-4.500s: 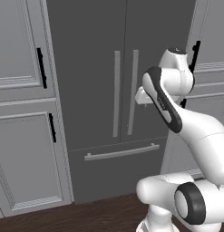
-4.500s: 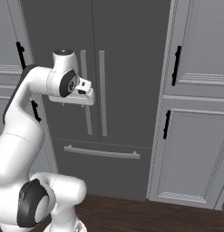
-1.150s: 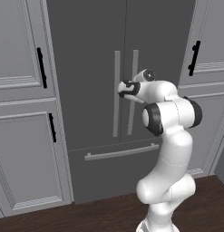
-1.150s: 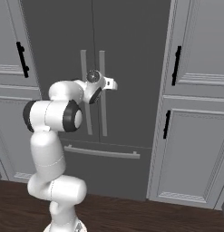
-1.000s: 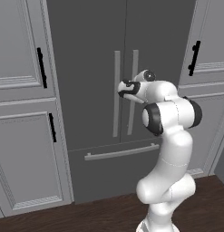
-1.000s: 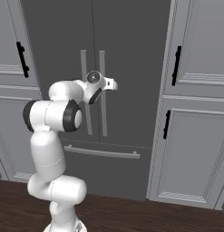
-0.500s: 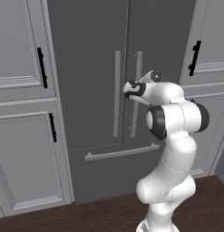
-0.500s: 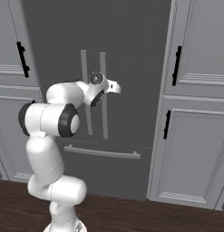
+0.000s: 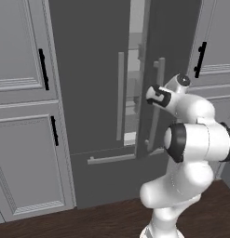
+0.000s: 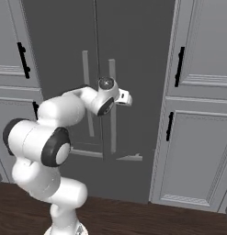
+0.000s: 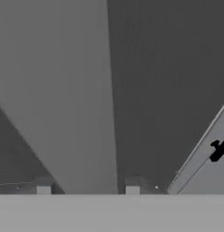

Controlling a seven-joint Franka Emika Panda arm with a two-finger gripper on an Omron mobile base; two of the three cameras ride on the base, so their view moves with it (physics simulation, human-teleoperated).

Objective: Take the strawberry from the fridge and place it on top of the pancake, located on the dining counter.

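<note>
One door of the tall dark-grey French-door fridge (image 9: pixel 95 93) is swung partly open: the right-hand door (image 9: pixel 174 69) stands at an angle in the left base view, w/ a narrow gap between the two doors. So the task is at its very beginning, in my judgement: opening is only started, and fetching the fruit, driving to the island counter and placing it on the pancakes are all left to do.

The two-finger gripper (image 9: pixel 155 95) of the white arm sits at the long grey bar handle (image 9: pixel 156 109) of that right door. From the hand view its two fingers stand wide apart, open, so the bar is not clamped.

Inside the fridge, through the gap, approx. only a light-grey interior strip (image 9: pixel 136 56) and some pale shelf edges are visible. No strawberry can be seen there yet; the slit is too thin to tell what lies on the shelves. The bottom drawer (image 9: pixel 107 179) is closed.
</note>
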